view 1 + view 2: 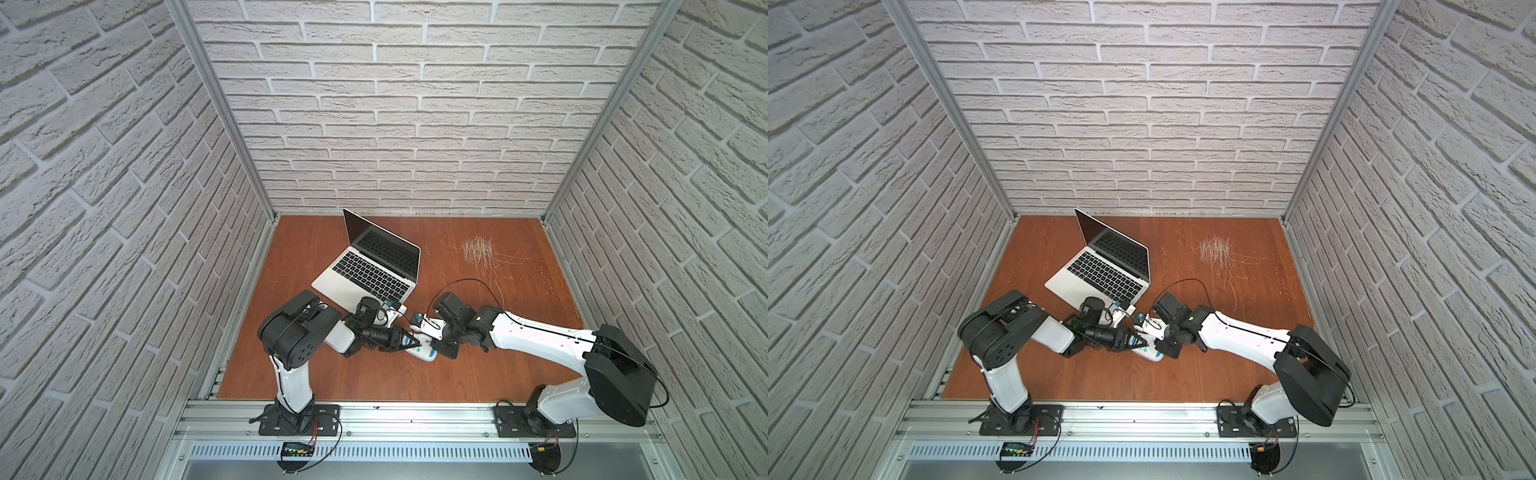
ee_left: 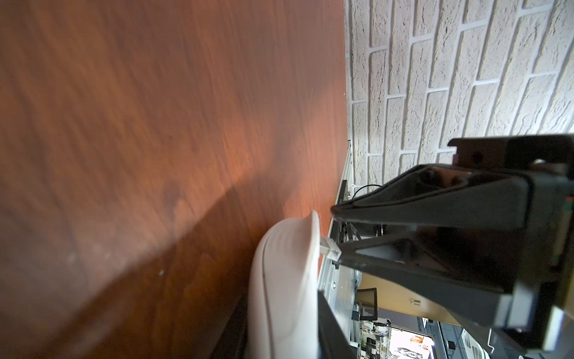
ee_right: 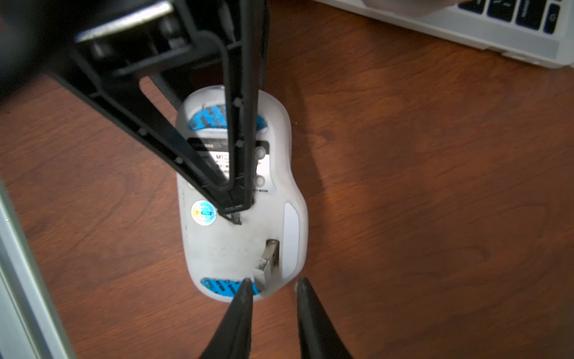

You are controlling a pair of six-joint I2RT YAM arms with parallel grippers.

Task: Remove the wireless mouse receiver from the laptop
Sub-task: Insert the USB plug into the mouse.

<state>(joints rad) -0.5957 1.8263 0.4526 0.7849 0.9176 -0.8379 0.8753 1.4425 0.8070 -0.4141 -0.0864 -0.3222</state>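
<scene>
The laptop (image 1: 365, 270) (image 1: 1100, 270) stands open at the back left of the wooden table, screen dark. In front of it a white mouse (image 3: 236, 248) (image 1: 424, 353) lies upside down, blue pads up. The small silver receiver (image 3: 268, 259) sticks up at a slant out of a slot in the mouse's underside, no longer in the laptop. My left gripper (image 3: 234, 214) (image 1: 415, 341) holds the mouse between its fingers, one finger across the mouse's underside. My right gripper (image 3: 275, 281) is open a little at the mouse's end. The receiver's free end lies just beyond its tips, close to one fingertip (image 3: 247, 283).
The small white camera mount with a blue spot (image 1: 392, 308) at the laptop's front right corner is part of the left wrist. Scratch marks (image 1: 478, 249) cover the table at the back right. Brick-patterned walls close in three sides; a metal rail (image 1: 415, 419) runs along the front.
</scene>
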